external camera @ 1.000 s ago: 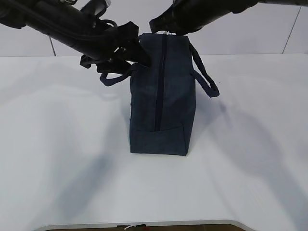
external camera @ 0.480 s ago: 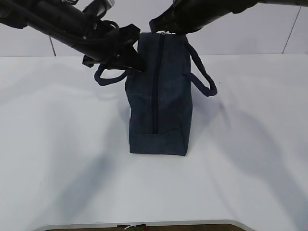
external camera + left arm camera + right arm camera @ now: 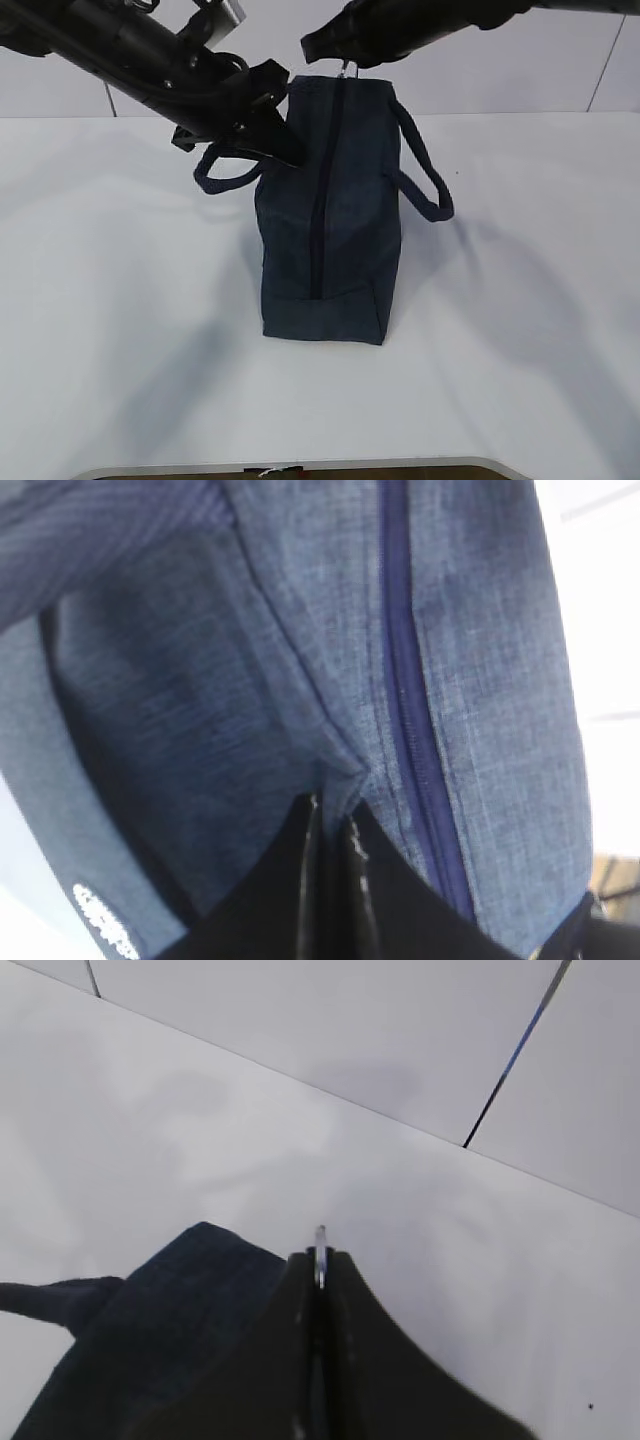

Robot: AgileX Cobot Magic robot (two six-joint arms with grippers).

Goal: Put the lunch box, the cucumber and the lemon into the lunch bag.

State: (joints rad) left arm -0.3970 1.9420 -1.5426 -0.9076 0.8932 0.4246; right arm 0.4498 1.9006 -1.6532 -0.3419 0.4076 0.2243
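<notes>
Currently the bag [image 3: 330,210] is standing upright mid-tabletop [image 3: 120,300], zipper [image 3: 320,200] running fully closed down the facing end. No lunch box, cucumber or lemon is showing in any view; I cannot tell whether they are already inside.

Left gripper [image 3: 330,815]: fingers are closing almost to touching, pinching a fold of fabric just beside the zipper, near the bag's upper left edge [image 3: 285,140]. Right gripper [image 3: 320,1260]: fingers are pressing flat together on the thin metal ring pull [image 3: 320,1240] at the bag's top [image 3: 345,68].

Judgement: the step in hand is working the zipper, left bracing the fabric while right is holding the pull. With the teeth closed, this is reading either as opening about to begin or as closing just finished.

Next move, if opening: drawing the pull along the zipper line while the left is keeping the fabric taut, so the bag is not tipping or dragging. Risk: the thin ring slipping out.
</notes>
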